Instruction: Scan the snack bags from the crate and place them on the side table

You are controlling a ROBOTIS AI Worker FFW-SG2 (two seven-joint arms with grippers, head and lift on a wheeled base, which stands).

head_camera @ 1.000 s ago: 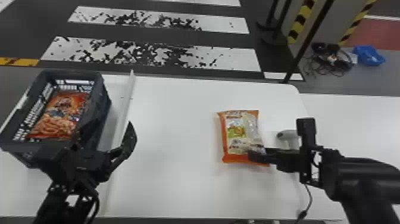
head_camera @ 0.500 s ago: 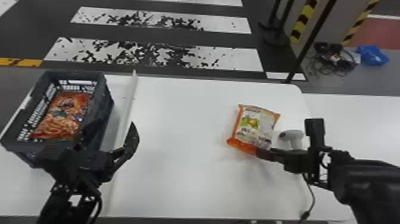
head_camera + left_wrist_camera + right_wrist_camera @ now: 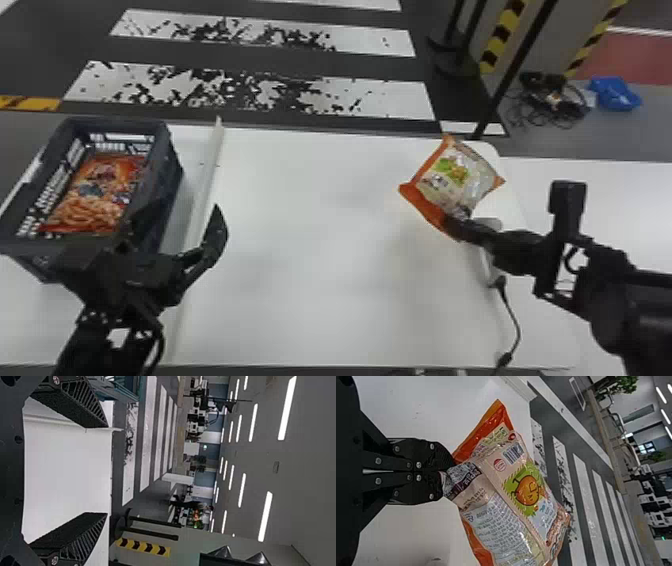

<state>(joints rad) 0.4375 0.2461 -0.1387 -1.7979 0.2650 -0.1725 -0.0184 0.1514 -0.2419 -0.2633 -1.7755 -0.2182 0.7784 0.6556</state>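
Crate [image 3: 172, 182]: dark, rigid, slotted walls, an orange-red snack bag [image 3: 95, 195] inside
Counter [image 3: 300, 260]: smooth, flat, white
Held bag [image 3: 460, 177]: glossy, crinkled film, orange ends, cream and pale panels, tilted over the counter
Print on held bag: barcode, round red mark, orange cartoon face on green, tiny text
Right end effector [image 3: 452, 225]: clamped on held bag's edge
Left end effector [image 3: 175, 215]: fingers apart, near the crate

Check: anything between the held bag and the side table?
Yes: the white scanner, just right of the snack bag, partly hidden by the right gripper. The bag probably needs lifting over it to reach the side table.
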